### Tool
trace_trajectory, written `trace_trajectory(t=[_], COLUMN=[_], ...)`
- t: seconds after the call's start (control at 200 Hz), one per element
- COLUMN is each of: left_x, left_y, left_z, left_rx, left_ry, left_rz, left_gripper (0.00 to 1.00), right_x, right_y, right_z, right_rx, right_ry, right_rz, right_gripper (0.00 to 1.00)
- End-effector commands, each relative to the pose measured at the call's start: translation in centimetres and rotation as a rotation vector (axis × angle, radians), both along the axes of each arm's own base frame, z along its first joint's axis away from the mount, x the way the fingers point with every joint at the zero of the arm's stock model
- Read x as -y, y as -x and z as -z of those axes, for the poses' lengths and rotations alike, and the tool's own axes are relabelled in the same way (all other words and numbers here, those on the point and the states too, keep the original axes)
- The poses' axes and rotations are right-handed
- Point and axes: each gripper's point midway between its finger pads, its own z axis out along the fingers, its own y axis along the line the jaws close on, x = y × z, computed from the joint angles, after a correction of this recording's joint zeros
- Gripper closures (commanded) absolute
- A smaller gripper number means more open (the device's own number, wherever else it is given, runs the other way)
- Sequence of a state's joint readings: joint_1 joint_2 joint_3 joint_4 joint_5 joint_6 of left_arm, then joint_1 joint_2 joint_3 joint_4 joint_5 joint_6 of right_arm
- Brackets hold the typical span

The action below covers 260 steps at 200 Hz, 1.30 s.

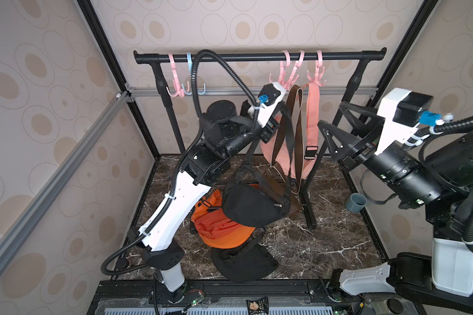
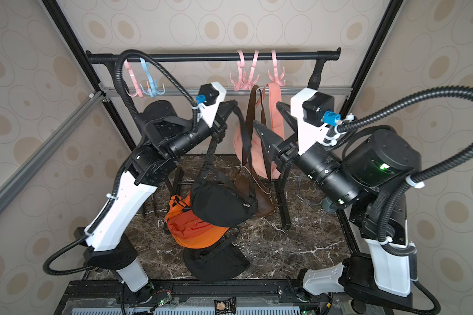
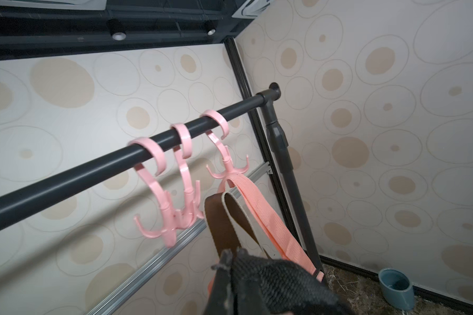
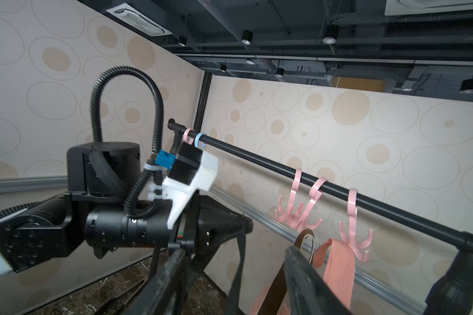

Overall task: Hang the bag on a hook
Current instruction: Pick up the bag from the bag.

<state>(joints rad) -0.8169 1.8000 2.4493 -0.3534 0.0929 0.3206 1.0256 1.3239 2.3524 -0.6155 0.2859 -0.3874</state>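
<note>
A black waist bag [image 1: 254, 203] [image 2: 221, 203] hangs in the air by its black strap [image 3: 279, 283], which my left gripper [image 2: 231, 105] [image 3: 231, 259] is shut on, just below the rail. Close ahead of that gripper hang two pink hooks [image 3: 172, 218] [image 1: 287, 79], one empty and one carrying a brown bag's strap. My right gripper [image 1: 331, 114] [image 4: 234, 252] stands open beside the hung bags. In the right wrist view the black strap [image 4: 239, 270] drops through the gap between its fingers, unpinched.
On the black rail [image 1: 257, 56], a third pink hook [image 1: 316, 76] carries a pink bag [image 1: 284, 155]; a brown bag [image 1: 294, 203] hangs beside it. An orange bag [image 1: 219, 229] and another black bag [image 1: 243, 263] lie on the floor. A blue-grey cup [image 1: 356, 202] stands right.
</note>
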Motion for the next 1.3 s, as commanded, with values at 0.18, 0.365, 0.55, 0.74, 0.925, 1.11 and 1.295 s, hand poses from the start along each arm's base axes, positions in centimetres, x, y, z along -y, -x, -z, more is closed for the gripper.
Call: trace_trajectory(t=[0.18,0.365,0.55,0.74,0.925,1.11,1.295], left_x=[-0.7,-1.7,-2.7,-2.8,-2.8,-5.1,-9.2], left_y=[0.3,1.2,0.9,0.9,0.1,-1.9,-5.6], left_z=[-1.9,-2.2,-1.5,-2.1,-1.6,-2.8,-4.6], left_rx=[0.060,0.074,0.085,0.103,0.103,0.109,0.130], left_ry=[-0.007,-0.019,-0.061,-0.049,-0.070,0.004,0.160], left_rz=[-0.093,-0.097,-0.159,-0.157,-0.184,-0.291,-0.461], left_gripper=[1.00,1.00,1.00,1.00,1.00,1.00,1.00], right_x=[-3.0,-2.7,-4.0,-5.9,-5.6,-5.0,-4.1], right_y=[-5.6,-10.0,-10.9,-11.3,-12.6,-12.6,-13.9], right_z=[3.1,5.4,7.1,9.4,8.6,6.2,3.6], right_rx=[-0.052,-0.150,-0.209,-0.246,-0.222,-0.161,-0.125], right_ry=[0.117,0.112,0.125,0.151,0.103,0.047,-0.030], right_rz=[-0.027,-0.054,-0.181,-0.325,-0.304,-0.321,-0.338], right_gripper=[0.39,0.38,0.38,0.42,0.73,1.00,1.00])
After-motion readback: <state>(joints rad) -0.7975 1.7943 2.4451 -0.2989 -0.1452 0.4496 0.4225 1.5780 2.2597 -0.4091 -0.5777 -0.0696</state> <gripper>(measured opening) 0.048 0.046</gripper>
